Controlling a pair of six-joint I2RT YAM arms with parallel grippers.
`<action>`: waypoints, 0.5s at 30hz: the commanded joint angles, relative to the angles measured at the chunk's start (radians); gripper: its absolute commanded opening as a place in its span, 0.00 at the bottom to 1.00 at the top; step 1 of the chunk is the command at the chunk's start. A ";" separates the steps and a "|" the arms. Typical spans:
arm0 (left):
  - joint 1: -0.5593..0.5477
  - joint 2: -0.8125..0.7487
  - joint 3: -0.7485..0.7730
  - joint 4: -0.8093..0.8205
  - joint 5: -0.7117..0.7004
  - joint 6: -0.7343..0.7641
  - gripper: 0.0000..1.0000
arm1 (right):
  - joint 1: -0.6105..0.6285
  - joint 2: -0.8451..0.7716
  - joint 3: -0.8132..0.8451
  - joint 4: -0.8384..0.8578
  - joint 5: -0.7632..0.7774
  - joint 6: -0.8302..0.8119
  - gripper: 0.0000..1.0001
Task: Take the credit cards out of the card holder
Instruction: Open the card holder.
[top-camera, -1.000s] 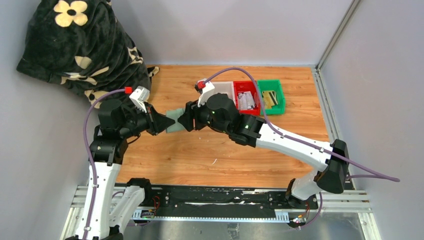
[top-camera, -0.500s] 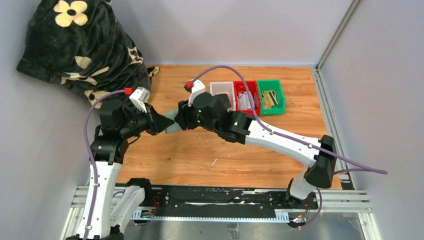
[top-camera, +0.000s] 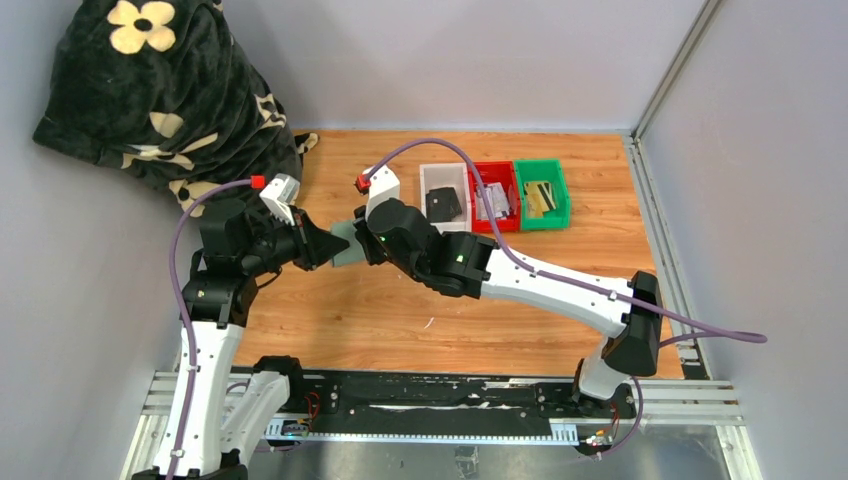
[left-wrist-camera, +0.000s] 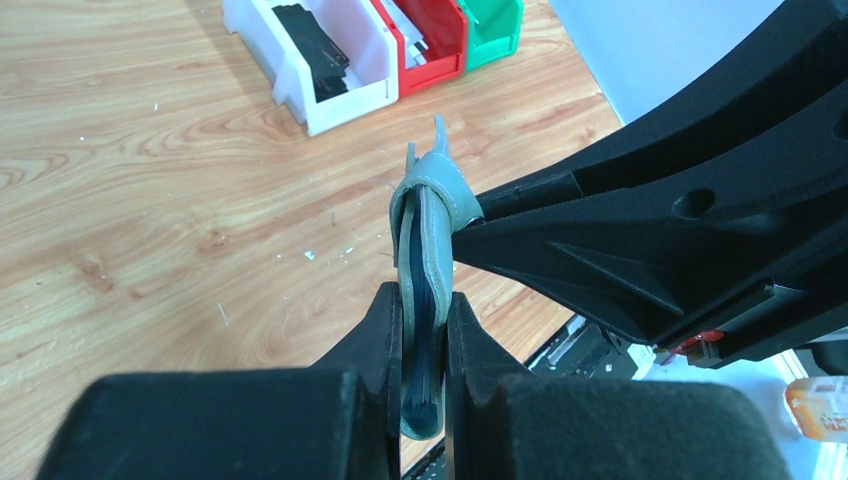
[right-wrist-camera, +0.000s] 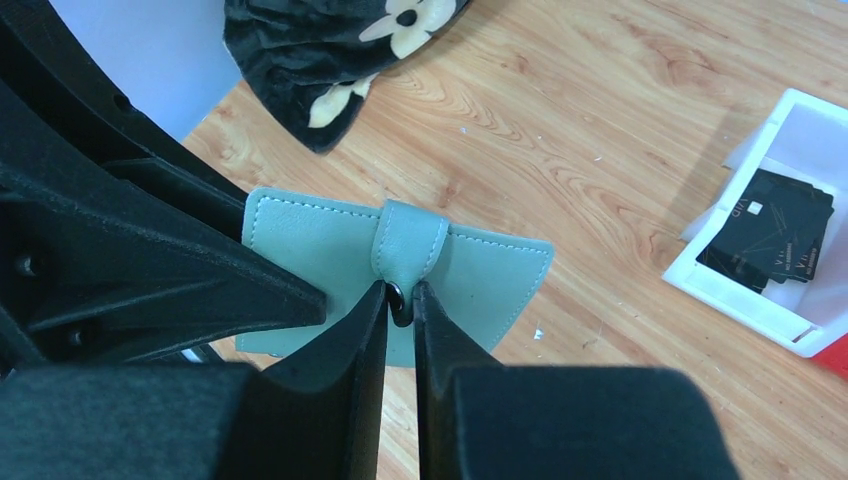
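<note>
One green card holder (right-wrist-camera: 480, 275); left gripper (left-wrist-camera: 424, 300) pinches its edge tight; right gripper (right-wrist-camera: 400, 290) pinches its one tab (right-wrist-camera: 410, 235); three bins (top-camera: 492, 167) nearby.

Top camera was fixed high behind the arm bases and looked down on the whole desk (top-camera: 400, 310). Left wrist camera looked close along its fingers (left-wrist-camera: 375, 330) toward the white bin (left-wrist-camera: 330, 100). Right wrist camera, equally close, faced the blanket (right-wrist-camera: 320, 40). All three views shared the card holder (top-camera: 345, 248) and white bin.
</note>
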 joint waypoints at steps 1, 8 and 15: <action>-0.013 -0.023 0.003 0.017 0.156 -0.017 0.00 | -0.014 -0.016 -0.012 0.003 0.119 -0.039 0.12; -0.014 -0.029 -0.002 0.017 0.159 -0.011 0.00 | -0.076 -0.141 -0.085 0.048 -0.059 0.014 0.44; -0.013 -0.027 0.005 0.017 0.188 -0.014 0.00 | -0.196 -0.312 -0.250 0.114 -0.272 0.055 0.62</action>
